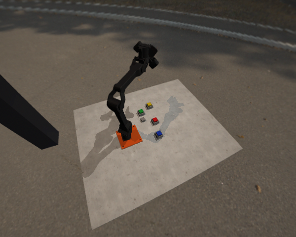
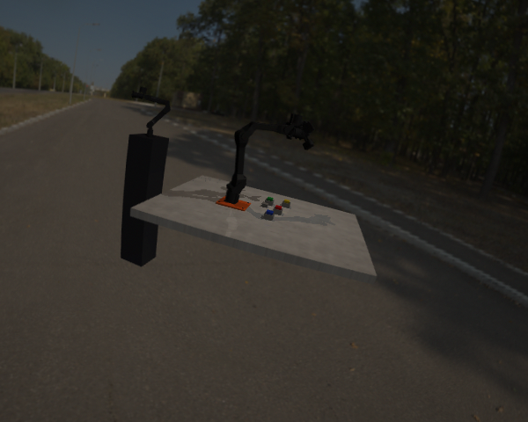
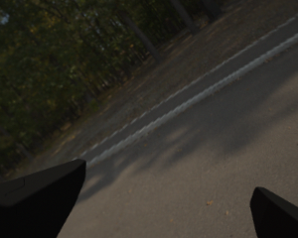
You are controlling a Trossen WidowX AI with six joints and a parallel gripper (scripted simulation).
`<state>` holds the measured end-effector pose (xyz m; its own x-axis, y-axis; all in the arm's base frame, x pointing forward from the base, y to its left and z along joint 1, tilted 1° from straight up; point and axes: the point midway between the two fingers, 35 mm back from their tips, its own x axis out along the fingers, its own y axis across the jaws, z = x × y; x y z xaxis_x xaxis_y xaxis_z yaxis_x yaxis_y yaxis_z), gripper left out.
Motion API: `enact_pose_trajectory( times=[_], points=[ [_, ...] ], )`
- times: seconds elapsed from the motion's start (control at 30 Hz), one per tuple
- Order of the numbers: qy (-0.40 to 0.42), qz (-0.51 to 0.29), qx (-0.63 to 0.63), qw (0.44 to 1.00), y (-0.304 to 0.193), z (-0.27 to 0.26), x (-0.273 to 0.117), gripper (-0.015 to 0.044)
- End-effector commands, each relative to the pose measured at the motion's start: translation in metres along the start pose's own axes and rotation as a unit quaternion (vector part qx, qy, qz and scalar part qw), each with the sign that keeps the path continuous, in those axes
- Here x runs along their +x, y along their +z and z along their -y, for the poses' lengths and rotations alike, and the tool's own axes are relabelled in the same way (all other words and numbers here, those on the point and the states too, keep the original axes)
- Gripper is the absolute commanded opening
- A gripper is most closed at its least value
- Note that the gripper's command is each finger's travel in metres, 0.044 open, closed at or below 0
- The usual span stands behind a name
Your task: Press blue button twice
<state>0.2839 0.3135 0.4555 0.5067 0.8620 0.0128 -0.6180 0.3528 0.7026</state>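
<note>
You saw a pale grey table [image 1: 194, 153] standing on a dark road, with a tall black post [image 2: 142, 195] at one corner. Your black arm [image 1: 120, 97] rose from an orange base plate [image 1: 134, 142] on the table and reached high above it. The gripper [image 3: 166, 208] hung well above the table, its fingers spread wide and holding nothing; the wrist view showed only road and trees between them. Four buttons sat beside the base: the blue button [image 1: 158, 133] lay nearest the base plate, untouched, with the red button [image 1: 154, 119], green button [image 1: 140, 111] and yellow button [image 1: 149, 104] beyond it. A small grey block [image 1: 142, 119] rested between the green and red buttons.
</note>
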Motion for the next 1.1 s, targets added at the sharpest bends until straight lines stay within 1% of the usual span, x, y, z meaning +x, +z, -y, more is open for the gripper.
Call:
enact_pose_trajectory(
  times=[0.0, 0.1, 0.2, 0.37, 0.5, 0.67, 0.77, 0.83, 0.97, 1.07],
  points=[
    [-0.122, -0.013, -0.040, 0.992, 0.007, 0.077, -0.015, 0.0400],
    [-0.222, -0.038, -0.065, 0.972, 0.010, 0.140, -0.040, 0.0400],
    [-0.317, -0.076, -0.081, 0.942, 0.008, 0.197, -0.078, 0.0400],
    [-0.449, -0.167, -0.080, 0.874, -0.007, 0.274, -0.159, 0.0400],
    [-0.518, -0.255, -0.052, 0.815, -0.030, 0.310, -0.232, 0.0400],
    [-0.553, -0.372, 0.010, 0.745, -0.070, 0.323, -0.320, 0.0400],
    [-0.549, -0.424, 0.047, 0.719, -0.090, 0.318, -0.355, 0.0400],
    [-0.545, -0.439, 0.059, 0.712, -0.096, 0.315, -0.365, 0.0400],
    [-0.544, -0.441, 0.061, 0.711, -0.097, 0.315, -0.366, 0.0400],
    [-0.544, -0.441, 0.061, 0.711, -0.109, 0.329, -0.366, 0.0321]
  ],
)
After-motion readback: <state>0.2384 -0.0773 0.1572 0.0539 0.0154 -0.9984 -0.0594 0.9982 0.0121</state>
